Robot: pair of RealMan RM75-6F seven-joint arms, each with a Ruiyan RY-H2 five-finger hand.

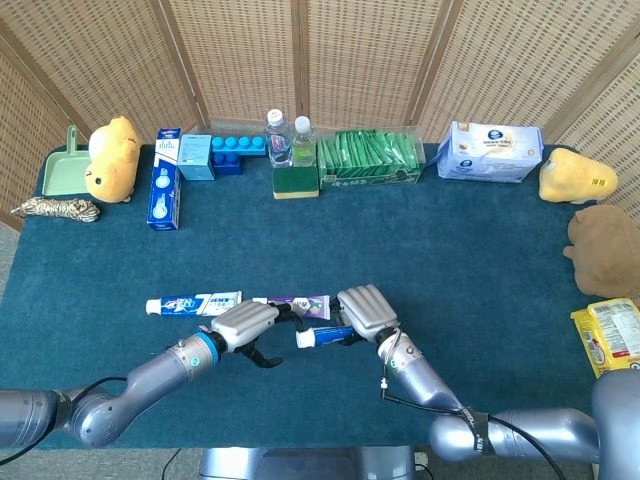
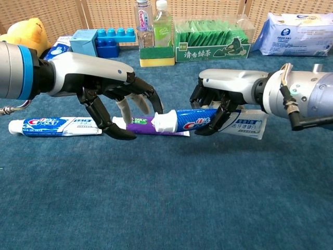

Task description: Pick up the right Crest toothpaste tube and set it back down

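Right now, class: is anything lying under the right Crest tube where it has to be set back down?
No. The right hand holds the right Crest tube in front of the purple toothpaste tube, with the left hand close to its cap.

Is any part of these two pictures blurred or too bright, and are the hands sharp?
Head view: even light, sharp throughout, soft shadows under the right hand. Chest view: both hands and the Crest tube are sharp; the left hand shows mild glare on top.

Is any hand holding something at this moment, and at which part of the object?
Yes. The right hand holds the right Crest toothpaste tube around its body, near the middle. The left hand holds nothing; its fingers are spread near the cap.
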